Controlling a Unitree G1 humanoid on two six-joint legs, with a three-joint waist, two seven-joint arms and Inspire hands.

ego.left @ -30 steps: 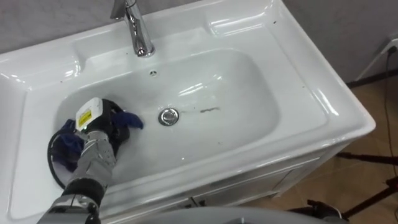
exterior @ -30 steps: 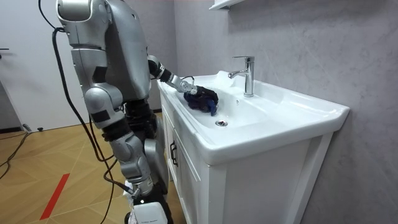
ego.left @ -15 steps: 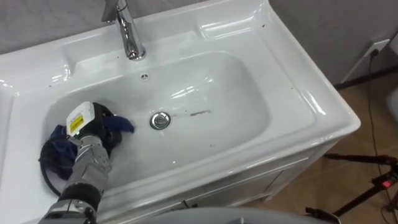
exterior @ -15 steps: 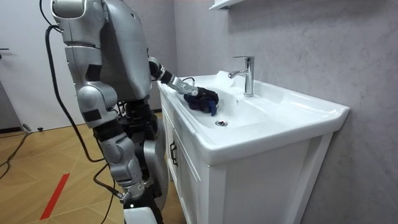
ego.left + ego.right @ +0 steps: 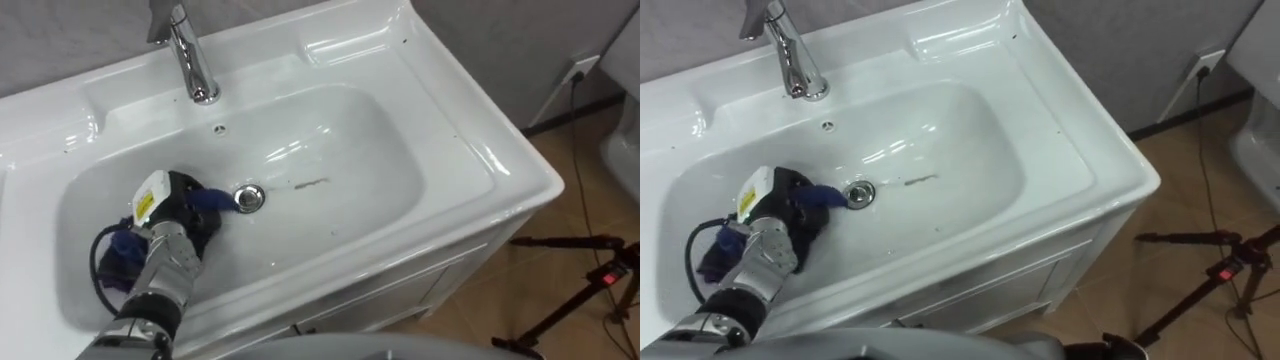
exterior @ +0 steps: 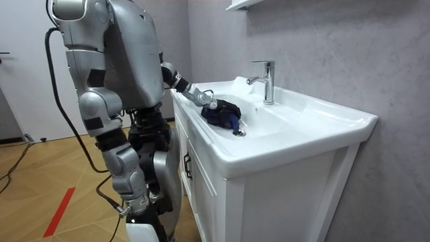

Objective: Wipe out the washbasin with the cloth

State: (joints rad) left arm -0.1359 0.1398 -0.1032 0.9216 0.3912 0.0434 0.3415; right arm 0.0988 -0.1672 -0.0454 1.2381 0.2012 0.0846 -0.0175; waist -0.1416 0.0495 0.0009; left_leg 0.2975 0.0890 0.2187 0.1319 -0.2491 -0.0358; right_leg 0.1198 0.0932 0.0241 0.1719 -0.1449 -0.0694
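The white basin (image 5: 470,150) has a chrome faucet (image 5: 190,60) at the back and a drain (image 5: 249,197) in the middle of its bowl. My left hand (image 5: 170,215) reaches into the bowl's left part and is curled over a blue cloth (image 5: 207,199), pressing it on the bottom. The cloth's tip touches the drain's left edge. A thin dark smear (image 5: 312,183) lies on the bowl's floor right of the drain. In the room view I stand in front of the cabinet with the left hand (image 6: 213,104) stretched over the cloth (image 6: 227,115).
The basin sits on a white cabinet (image 6: 269,195) against a grey wall. On the wooden floor to the right stands a black tripod (image 5: 590,285), with a wall socket and cable (image 5: 578,72) behind it.
My left hand has slid the blue cloth to the right across the bowl, from its left part up to the drain. The eye view has also shifted a little.
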